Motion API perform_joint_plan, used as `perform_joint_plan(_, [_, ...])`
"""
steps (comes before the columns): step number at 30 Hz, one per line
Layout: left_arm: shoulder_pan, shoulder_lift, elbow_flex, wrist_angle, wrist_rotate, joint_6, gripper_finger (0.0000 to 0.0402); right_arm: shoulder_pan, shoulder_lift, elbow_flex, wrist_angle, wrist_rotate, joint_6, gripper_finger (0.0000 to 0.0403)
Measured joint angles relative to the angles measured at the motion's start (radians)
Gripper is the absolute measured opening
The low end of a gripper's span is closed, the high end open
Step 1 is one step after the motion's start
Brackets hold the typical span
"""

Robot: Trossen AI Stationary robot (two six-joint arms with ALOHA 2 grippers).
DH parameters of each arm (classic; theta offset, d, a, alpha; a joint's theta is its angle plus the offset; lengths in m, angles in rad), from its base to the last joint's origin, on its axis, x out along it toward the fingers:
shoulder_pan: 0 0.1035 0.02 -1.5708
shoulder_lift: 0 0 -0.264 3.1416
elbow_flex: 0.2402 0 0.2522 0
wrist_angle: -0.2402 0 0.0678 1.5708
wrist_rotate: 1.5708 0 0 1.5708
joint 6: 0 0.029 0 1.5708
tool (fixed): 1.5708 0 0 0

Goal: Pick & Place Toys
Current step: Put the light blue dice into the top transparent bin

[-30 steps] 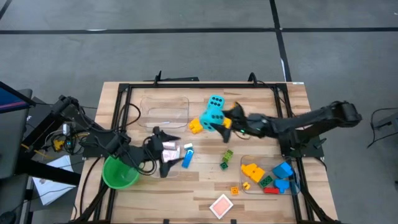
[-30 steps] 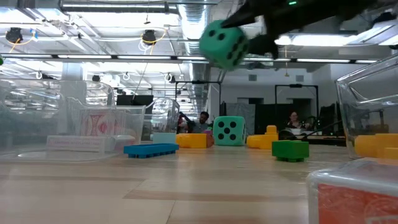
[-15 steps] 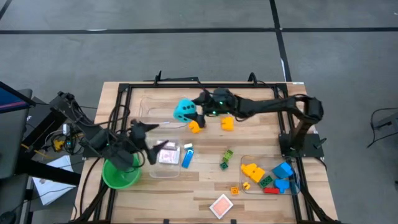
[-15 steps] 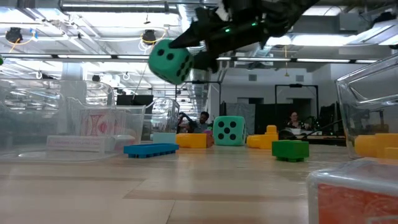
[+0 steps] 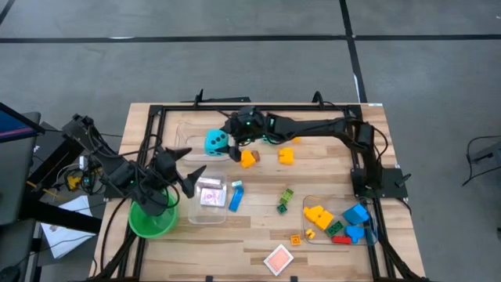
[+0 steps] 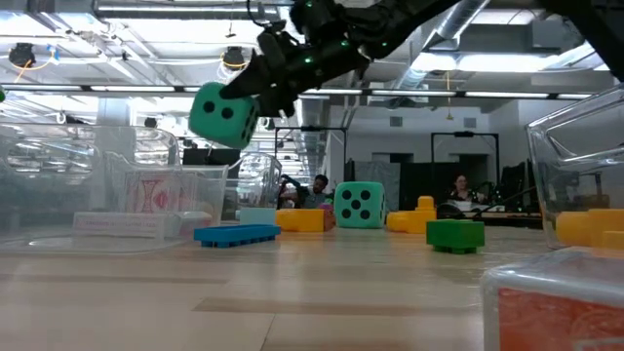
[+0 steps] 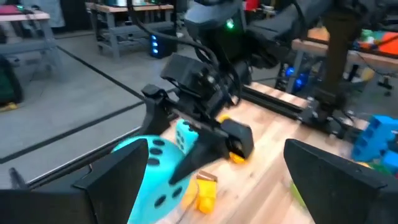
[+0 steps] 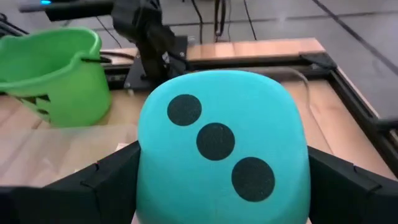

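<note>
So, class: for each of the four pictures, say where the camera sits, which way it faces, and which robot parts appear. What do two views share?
High view: overhead, straight down; both arms, right gripper holding cyan die.
Low view: tabletop height, level across; right arm overhead, die aloft.
Left wrist view: looks past open left gripper at right arm.
Right wrist view: fingers flank die; green cup beyond.
Shared: all show the die.

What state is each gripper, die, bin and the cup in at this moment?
right gripper: shut on cyan die, held above the table
second cyan die: resting on the table
left gripper: open, empty
green cup: upright
right clear bin: holds bricks
</note>
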Motion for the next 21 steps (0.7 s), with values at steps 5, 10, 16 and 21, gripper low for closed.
perform_joint_plan(5, [0.079,0.013,-0.058,0.027,-0.035,-0.007,0.0369,0.013,0.043,0.024,-0.020,0.012,-0.037,0.0344])
perform_joint_plan(10, [0.199,0.000,-0.100,0.046,-0.035,-0.007,0.0369,0.014,0.044,0.028,-0.021,0.020,-0.040,0.0344])
perform_joint_plan(16, [0.340,-0.002,-0.169,0.114,0.006,0.035,0.0344,0.008,0.043,0.028,-0.030,0.019,-0.040,0.0344])
perform_joint_plan(21, [0.471,-0.001,-0.230,0.216,0.124,0.123,0.0267,0.005,0.043,0.028,-0.037,0.008,-0.025,0.0344])
